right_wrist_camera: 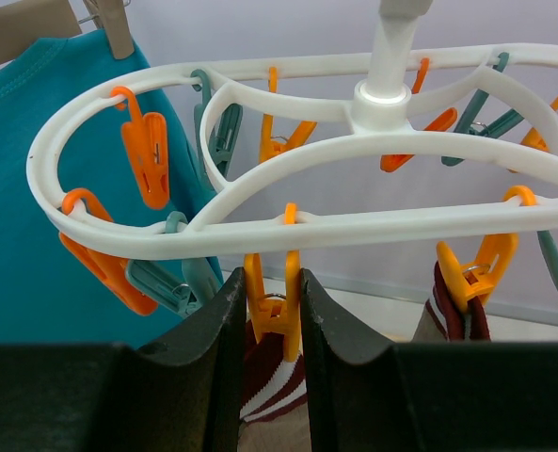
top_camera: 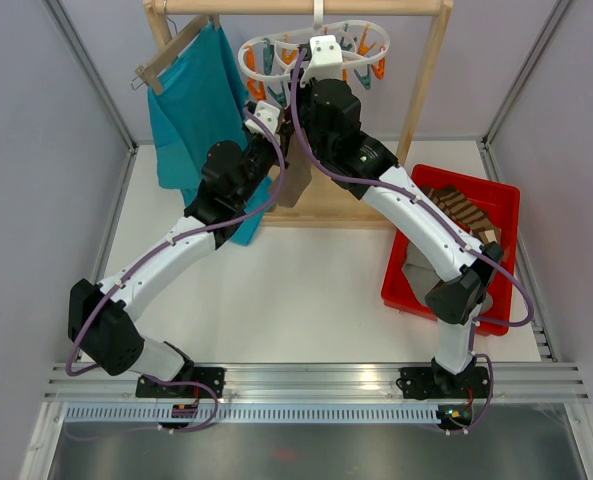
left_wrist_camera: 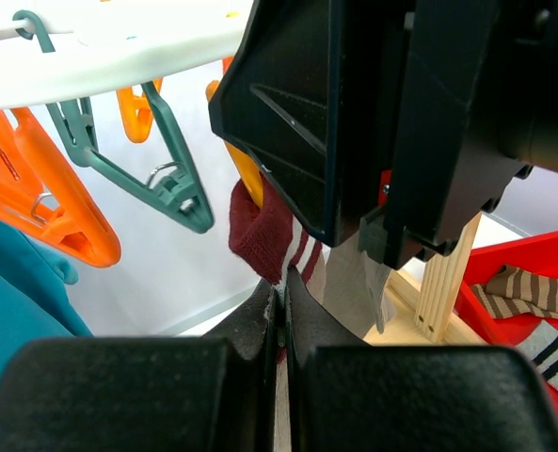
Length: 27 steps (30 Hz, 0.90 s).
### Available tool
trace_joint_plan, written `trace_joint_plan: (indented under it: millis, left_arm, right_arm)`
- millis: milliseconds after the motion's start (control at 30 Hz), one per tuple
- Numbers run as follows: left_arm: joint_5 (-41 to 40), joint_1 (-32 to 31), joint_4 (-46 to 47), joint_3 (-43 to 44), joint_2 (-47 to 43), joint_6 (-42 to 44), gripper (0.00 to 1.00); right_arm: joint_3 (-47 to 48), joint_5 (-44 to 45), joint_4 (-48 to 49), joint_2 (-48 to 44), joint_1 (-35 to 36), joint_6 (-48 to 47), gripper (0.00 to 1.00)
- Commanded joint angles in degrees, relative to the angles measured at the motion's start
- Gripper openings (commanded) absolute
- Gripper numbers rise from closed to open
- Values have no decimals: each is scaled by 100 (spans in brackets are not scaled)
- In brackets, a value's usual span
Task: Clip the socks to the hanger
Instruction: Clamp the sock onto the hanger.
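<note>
The white ring hanger (top_camera: 316, 45) hangs from the wooden rack's top bar, with orange and teal clips; it also shows in the right wrist view (right_wrist_camera: 260, 231). My right gripper (right_wrist_camera: 271, 278) is shut on an orange clip (right_wrist_camera: 277, 301), squeezing its handles. My left gripper (left_wrist_camera: 280, 292) is shut on a taupe sock with a dark red, white-striped cuff (left_wrist_camera: 260, 235) and holds the cuff up at that clip's lower end (right_wrist_camera: 279, 386). In the top view this sock (top_camera: 294, 185) hangs below both grippers. A second sock (right_wrist_camera: 453, 315) hangs from another orange clip (right_wrist_camera: 476, 268).
A red bin (top_camera: 506, 200) at the right holds more striped socks (top_camera: 461, 210). A teal shirt (top_camera: 191, 110) on a wooden hanger hangs at the left of the rack. The rack's wooden post (top_camera: 428, 85) stands just right of the hanger.
</note>
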Motion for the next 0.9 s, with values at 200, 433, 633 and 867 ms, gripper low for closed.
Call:
trace_joint_plan:
  millis: [200,433,633,867]
  left_arm:
    - [-69,-28,-11,381,-41,-219,2]
    - [-70,-28,-196,469,3,-307,11]
    - [263,-28,-442,469,3,-316,47]
    - [414,-37,-626,425,-58,-483,56]
  right_arm:
    - [114,-188,-295,-306,46,153,41]
    - [-27,-320,-489,-613,46,496,78]
    - [-141,-320,-962,-1000,46,927,84]
    - [-1360,137,-1297,-2133,-85,1190,89]
